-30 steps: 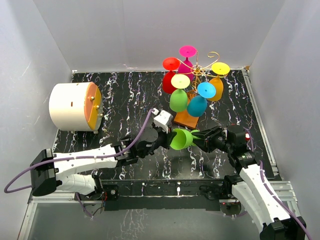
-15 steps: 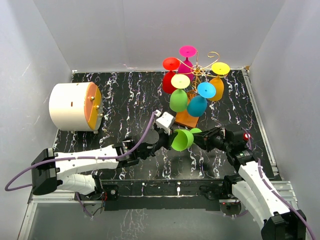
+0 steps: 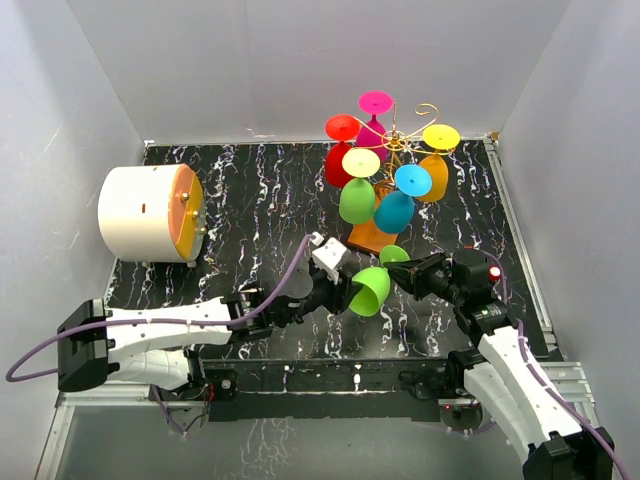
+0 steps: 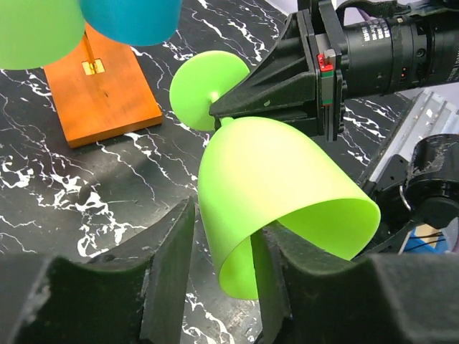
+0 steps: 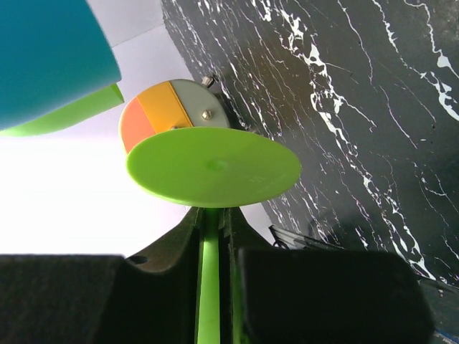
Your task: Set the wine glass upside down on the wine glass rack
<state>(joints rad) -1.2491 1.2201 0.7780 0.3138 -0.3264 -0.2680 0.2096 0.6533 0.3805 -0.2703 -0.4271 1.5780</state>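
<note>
Right pincer point(image 5: 211, 216) pinches the wine glass point(image 3: 372, 290) stem (rack point(image 3: 372, 240) holds coloured glasses point(image 3: 395, 211)).

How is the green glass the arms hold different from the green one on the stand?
The held green glass is tipped sideways near the rack; the hanging green glass hangs bowl-down on it. The right gripper pinches the held green glass's stem; nothing grips the hanging green glass. Both are green, same shape.
</note>
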